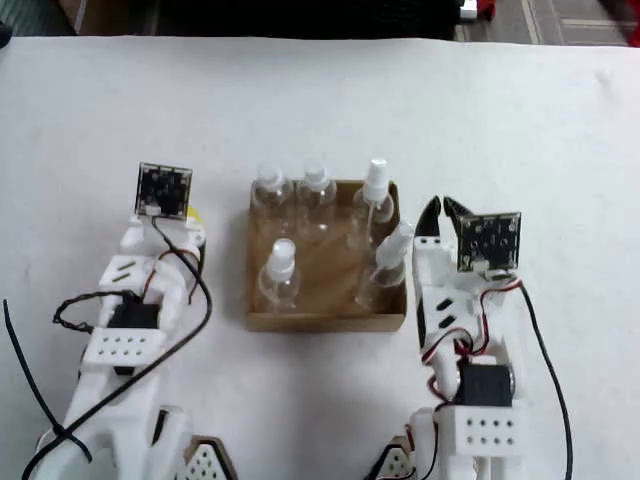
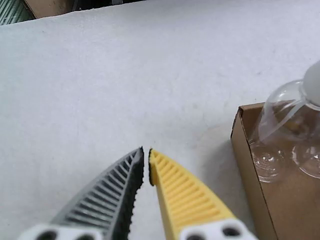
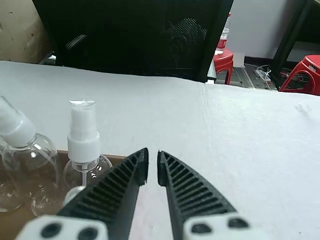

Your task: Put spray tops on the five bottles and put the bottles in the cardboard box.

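5 bottles already stand in the cardboard box (image 1: 325,321), so the main danger now, as I judge it, is undoing that.

The left gripper (image 2: 146,152) hangs over the white table (image 1: 500,120) just beside the box's left wall. Its grey and yellow jaws are closed to a slit, gripping nothing. A sideways swing from there could shove the box.

Inside, the back-left bottle (image 1: 271,190) and its neighbour (image 1: 315,188) carry tops too indistinct to tell whether they are spray tops, so those 2 may need checking. The front-left bottle (image 1: 279,272) stands upright under a white top, and the back-right bottle (image 1: 374,200) wears a tall sprayer. The front-right bottle (image 1: 385,270) leans toward the right wall and looks easiest to topple.

The right gripper (image 1: 440,208) sits just outside that wall, its black jaws almost together and empty. A careless pass could brush the leaning bottle.

Beyond the table, a black chair (image 3: 140,40) and red stools (image 3: 226,59) stand well apart, obstructing nothing.
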You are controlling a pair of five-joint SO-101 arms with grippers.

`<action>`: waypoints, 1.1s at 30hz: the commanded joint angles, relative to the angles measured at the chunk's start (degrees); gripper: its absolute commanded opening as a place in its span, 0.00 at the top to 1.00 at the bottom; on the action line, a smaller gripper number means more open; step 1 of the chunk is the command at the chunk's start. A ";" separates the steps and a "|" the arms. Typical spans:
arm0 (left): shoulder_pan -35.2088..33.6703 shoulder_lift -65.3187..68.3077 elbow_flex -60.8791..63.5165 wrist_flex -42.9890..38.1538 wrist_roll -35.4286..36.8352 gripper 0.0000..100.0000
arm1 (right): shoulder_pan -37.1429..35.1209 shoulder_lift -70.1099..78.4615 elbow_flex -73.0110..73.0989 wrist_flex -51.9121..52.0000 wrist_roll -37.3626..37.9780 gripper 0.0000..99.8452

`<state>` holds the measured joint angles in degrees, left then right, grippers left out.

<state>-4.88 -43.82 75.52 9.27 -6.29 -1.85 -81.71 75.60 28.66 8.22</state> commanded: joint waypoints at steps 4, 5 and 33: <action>0.66 0.04 -0.35 -1.41 0.35 0.98 | -5.23 -12.35 -0.53 9.19 0.09 0.98; 0.66 0.04 -0.35 -1.41 0.35 0.98 | -5.93 -13.58 -0.09 9.71 1.14 0.98; 0.75 0.04 -0.35 -1.41 0.35 0.98 | -2.42 -10.68 7.03 0.40 4.48 0.98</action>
<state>-4.88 -43.82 75.52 9.27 -6.29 -2.81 -89.80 83.08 27.60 12.44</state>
